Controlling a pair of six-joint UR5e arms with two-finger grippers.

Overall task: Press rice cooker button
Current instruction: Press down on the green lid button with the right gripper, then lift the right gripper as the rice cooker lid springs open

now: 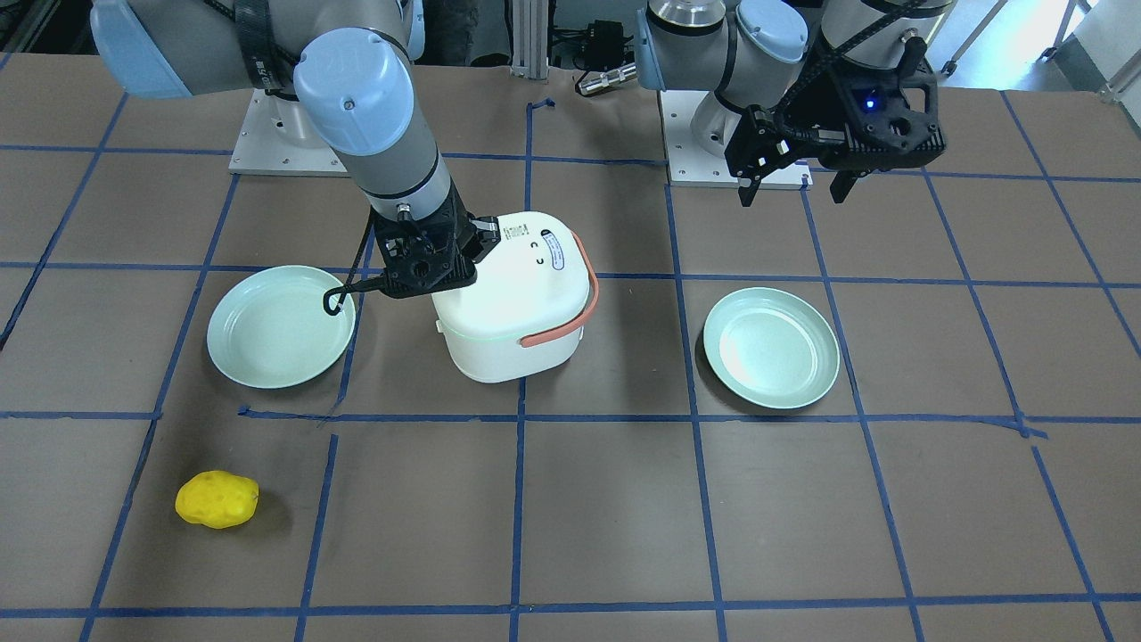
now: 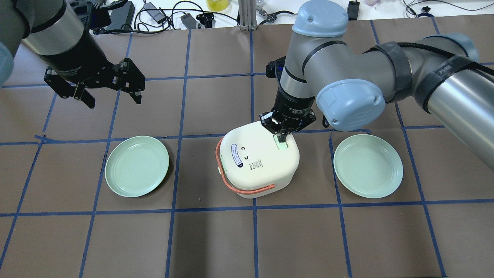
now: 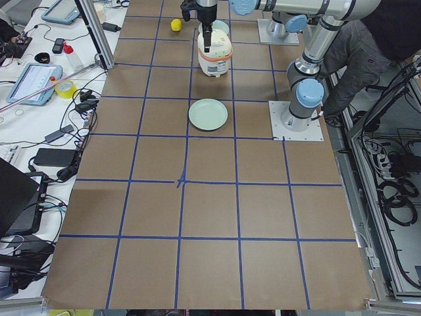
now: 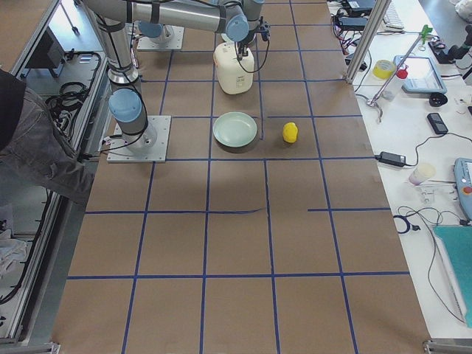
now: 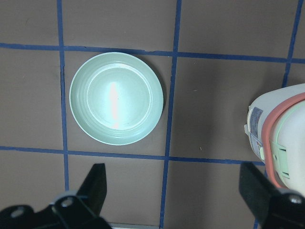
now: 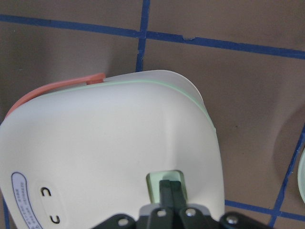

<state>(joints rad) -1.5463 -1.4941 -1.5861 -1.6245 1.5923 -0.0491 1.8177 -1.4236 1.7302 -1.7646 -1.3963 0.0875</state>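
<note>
Button (image 2: 283, 146), near the edge of the lid of the rice cooker (image 2: 254, 162), sits under the right hand (image 2: 281, 136), its fingers pressed together. Left hand (image 2: 114, 102) hangs spread, well apart from the rice cooker.

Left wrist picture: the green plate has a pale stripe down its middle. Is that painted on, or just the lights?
Likely just glare: in the left wrist view the plate carries a pale vertical streak, in the front-facing view the same plate shows a broad bright patch instead, and in the overhead view it looks evenly green.
</note>
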